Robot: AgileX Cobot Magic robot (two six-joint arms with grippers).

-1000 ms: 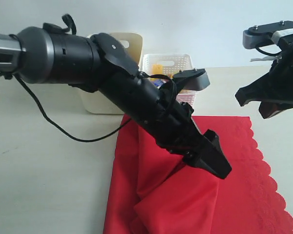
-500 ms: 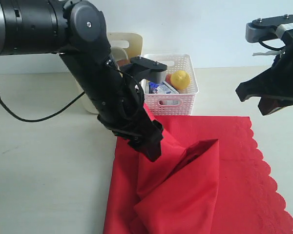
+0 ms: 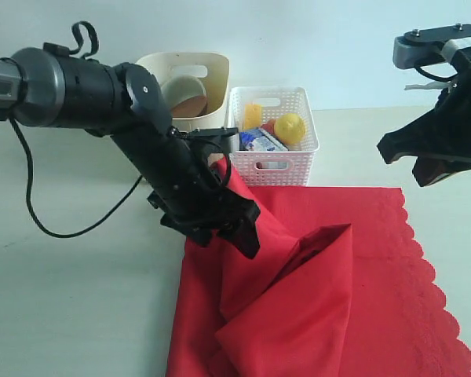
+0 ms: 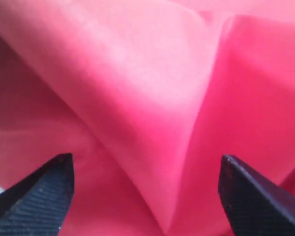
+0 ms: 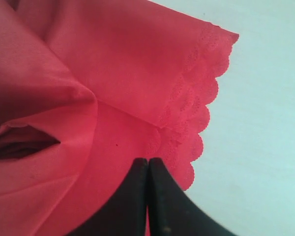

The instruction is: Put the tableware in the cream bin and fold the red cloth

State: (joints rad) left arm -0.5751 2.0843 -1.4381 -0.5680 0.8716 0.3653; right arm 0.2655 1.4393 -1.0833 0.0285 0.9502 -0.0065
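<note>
The left gripper [image 4: 146, 196] has its jaws spread wide over a raised fold of the red cloth [image 3: 337, 298], gripping nothing. The right gripper [image 5: 148, 164] has its jaws pressed together, empty, above the cloth, which lies rumpled on the counter [image 3: 63, 298].

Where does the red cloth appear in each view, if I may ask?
Exterior: red cloth fills lower centre and right, below the white basket.
Left wrist: fills nearly everything behind the open left fingers.
Right wrist: covers most, beyond the shut right fingers.
Shared: its scalloped edge, exterior and right wrist only.
</note>
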